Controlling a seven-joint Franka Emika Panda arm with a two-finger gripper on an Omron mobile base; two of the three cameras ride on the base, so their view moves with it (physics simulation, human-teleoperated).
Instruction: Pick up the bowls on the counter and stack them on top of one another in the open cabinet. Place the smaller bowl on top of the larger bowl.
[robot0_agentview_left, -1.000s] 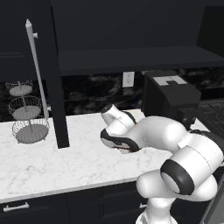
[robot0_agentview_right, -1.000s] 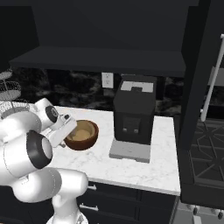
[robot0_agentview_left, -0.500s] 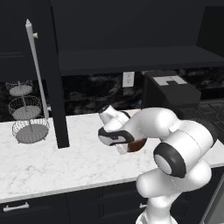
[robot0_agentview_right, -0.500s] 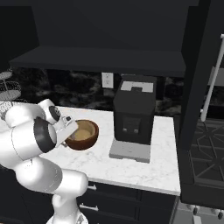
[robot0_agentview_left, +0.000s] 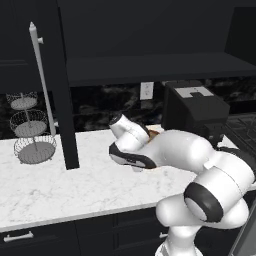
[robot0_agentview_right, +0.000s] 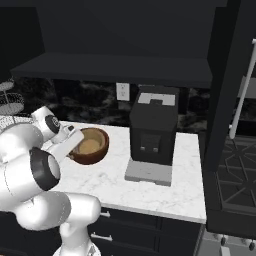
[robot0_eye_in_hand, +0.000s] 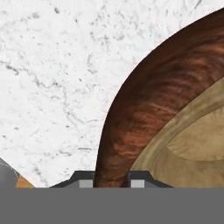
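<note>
The larger bowl (robot0_agentview_right: 89, 145), at centre left of the right base view just off the counter (robot0_agentview_right: 165, 192) with a tan inside, is gripped at its rim by the narrowly parted fingers (robot0_eye_in_hand: 85, 179), in a wall pinch.

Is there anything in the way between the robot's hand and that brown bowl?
Nothing visible. The gripper already holds the brown bowl, its fingers either side of the rim, just off the counter.
</note>
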